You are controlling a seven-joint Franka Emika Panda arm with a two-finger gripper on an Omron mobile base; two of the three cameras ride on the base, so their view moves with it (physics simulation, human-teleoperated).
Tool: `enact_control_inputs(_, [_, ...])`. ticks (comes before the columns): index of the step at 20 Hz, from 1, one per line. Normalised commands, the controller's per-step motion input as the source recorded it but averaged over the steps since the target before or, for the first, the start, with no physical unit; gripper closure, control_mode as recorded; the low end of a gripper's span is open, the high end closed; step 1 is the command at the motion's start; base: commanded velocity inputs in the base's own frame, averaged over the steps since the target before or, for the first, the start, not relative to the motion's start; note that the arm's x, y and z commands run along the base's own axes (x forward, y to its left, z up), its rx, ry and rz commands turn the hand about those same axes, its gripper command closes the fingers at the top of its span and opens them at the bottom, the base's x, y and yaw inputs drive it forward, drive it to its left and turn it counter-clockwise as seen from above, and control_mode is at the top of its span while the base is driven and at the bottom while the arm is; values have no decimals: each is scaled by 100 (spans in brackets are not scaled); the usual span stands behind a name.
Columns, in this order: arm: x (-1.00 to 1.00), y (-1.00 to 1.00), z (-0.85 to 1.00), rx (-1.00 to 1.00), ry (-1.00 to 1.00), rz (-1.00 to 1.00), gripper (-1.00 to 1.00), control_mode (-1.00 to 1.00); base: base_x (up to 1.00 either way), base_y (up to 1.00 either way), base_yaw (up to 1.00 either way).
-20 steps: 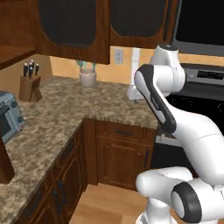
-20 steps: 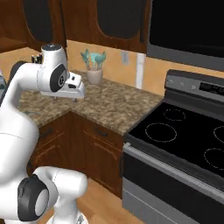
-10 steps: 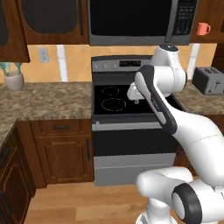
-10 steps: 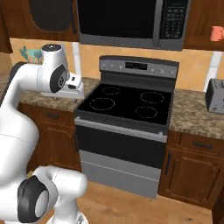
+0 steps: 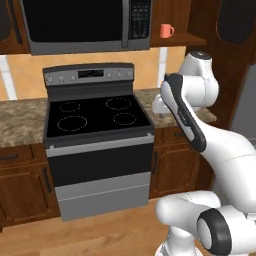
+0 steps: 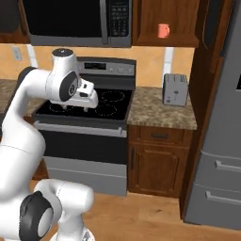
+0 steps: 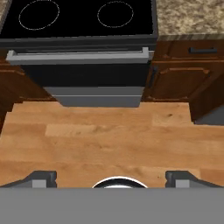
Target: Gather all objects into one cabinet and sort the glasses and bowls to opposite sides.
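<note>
The coral-orange mug point(image 5: 167, 31) stands on a wooden shelf high on the wall, just right of the black microwave point(image 5: 75, 22); it is also in the right base view point(image 6: 163, 30). A reddish-brown wall cabinet door with a dark panel point(image 5: 235, 20) hangs further right. My gripper point(image 6: 87, 104) hovers in front of the stove at cooktop height, far below and left of the mug. In the hand view my gripper point(image 7: 112, 177) is open, its fingertips point(image 7: 43, 176) wide apart with nothing between them, looking down at the floor. The bowls and the beige cup are out of view.
A black stove point(image 5: 95, 112) with oven door point(image 7: 78, 70) stands ahead. Granite counter point(image 6: 160, 110) to its right carries a silver toaster point(image 6: 174, 89). A grey fridge point(image 6: 219, 141) fills the far right. Wooden floor point(image 7: 109, 131) lies below the hand.
The base has swung right: the corner counter with the knife block left the views, and the stove, mug shelf and fridge came in. The arm's pose and the open jaws look unchanged.
</note>
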Motion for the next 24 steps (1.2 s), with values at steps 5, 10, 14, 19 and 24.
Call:
enact_control_inputs(5, [0, 0, 0, 0, 0, 0, -100, 100, 64, -32, -3])
enact_control_inputs(10, [0, 0, 0, 0, 0, 0, -100, 100, 80, -24, -5])
enact_control_inputs(14, [0, 0, 0, 0, 0, 0, -100, 100, 52, -36, -7])
enact_control_inputs(19, [0, 0, 0, 0, 0, 0, -100, 100, 35, -45, -7])
enact_control_inputs(24, [0, 0, 0, 0, 0, 0, -100, 100, 45, -44, -9])
